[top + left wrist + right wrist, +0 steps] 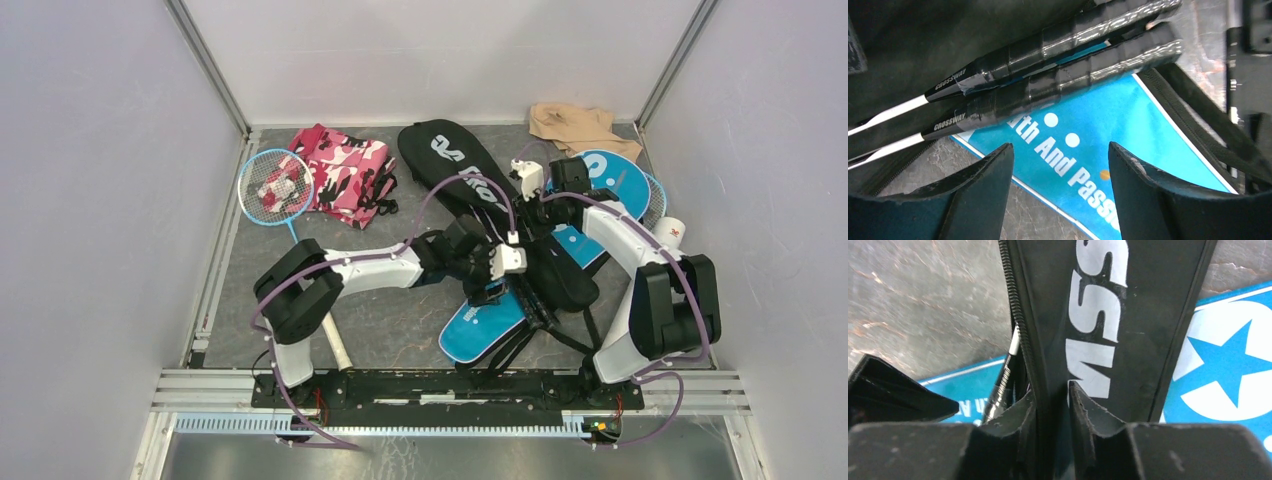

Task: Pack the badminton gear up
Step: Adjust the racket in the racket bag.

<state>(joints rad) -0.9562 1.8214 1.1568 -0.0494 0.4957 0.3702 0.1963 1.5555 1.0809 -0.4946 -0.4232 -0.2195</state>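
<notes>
Seating rackets in the black cover [1148, 315].
Left gripper [1060, 150] gapes wide and empty above two racket handles [1058, 90] poking from that cover. Right gripper [1052, 390] nips its zip edge. I'd hold the edge taut and grasp both handles squarely.

You see even, diffuse light and soft shadows on the table [400, 322] in the top view, glare streaks on the racket handles [1073, 82], and blurred near fingers [1093, 416] in both wrist views.
</notes>
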